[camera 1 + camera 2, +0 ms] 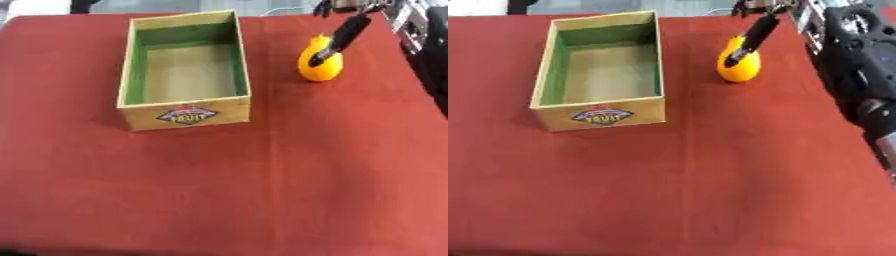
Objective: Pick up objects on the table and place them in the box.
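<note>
An orange-yellow rounded fruit (315,71) stands on the red tablecloth at the far right, to the right of the box. My right hand (346,31) reaches in from the upper right corner. One long black finger lies slantwise down to the left across the fruit's front, its tip near the fruit's mid-height. The other fingers show only at the top edge, apart from the fruit. The wooden box (129,60) with a green inner lining and a "FRUIT" label on its front wall stands at the upper left of centre, with nothing inside. My left hand is out of sight.
My right forearm (857,55), black with silver joints, runs down the right edge of the table. The red cloth (262,190) covers the whole near half of the table. Dark equipment stands beyond the far right corner.
</note>
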### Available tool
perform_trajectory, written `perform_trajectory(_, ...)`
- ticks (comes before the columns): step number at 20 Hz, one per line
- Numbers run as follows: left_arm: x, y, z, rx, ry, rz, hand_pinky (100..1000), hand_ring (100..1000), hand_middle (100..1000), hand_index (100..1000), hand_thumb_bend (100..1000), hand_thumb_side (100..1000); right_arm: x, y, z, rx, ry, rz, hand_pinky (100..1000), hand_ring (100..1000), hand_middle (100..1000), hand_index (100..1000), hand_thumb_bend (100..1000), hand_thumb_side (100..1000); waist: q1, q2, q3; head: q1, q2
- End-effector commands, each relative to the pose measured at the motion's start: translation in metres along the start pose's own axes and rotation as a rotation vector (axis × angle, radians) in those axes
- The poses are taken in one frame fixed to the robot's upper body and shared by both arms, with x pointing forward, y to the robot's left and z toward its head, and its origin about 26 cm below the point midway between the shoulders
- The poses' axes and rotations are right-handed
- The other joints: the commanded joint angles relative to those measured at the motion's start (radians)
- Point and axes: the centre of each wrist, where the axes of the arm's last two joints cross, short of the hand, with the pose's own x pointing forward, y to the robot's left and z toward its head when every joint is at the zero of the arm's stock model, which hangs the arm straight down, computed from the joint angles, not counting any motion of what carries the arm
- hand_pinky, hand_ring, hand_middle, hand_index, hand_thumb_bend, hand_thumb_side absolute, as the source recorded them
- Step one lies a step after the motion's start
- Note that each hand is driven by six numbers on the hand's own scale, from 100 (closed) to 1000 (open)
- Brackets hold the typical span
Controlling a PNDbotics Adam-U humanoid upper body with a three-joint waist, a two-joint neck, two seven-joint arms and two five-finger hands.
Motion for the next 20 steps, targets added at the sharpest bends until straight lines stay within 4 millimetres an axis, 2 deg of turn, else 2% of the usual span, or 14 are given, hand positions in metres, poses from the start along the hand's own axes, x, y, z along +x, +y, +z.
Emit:
perform_trajectory(1, 0.006, 0.001, -0.006, -0.003, -0.032, 0.006, 557, 568, 622, 757, 108, 865, -0.015, -0.006, 0.009, -0.011, 0.044, 0.006, 913, 955, 889, 1000, 701, 642, 0.001, -0.018, 0.0, -0.003, -0.009)
perform_trajectory(14, 0.006, 0.001, -0.006, -0.002, -0.03, 0.011, 556, 569, 622, 757, 106, 866, -0.019, 0.022, -0.008, 0.035, 0.077, 0.019, 898, 942, 868, 1000, 685, 656, 0.005, -0.011, 0.004, -0.009, -0.012)
perform_trajectory(20, 0.007, 0.0, -0.006, -0.003, -0.03, 0.013, 556, 569, 622, 756, 105, 866, -0.017, 0.027, -0.011, 0.011, 0.079, 0.022, 878, 924, 834, 1000, 661, 651, 0.006, -0.009, 0.004, -0.01, -0.012)
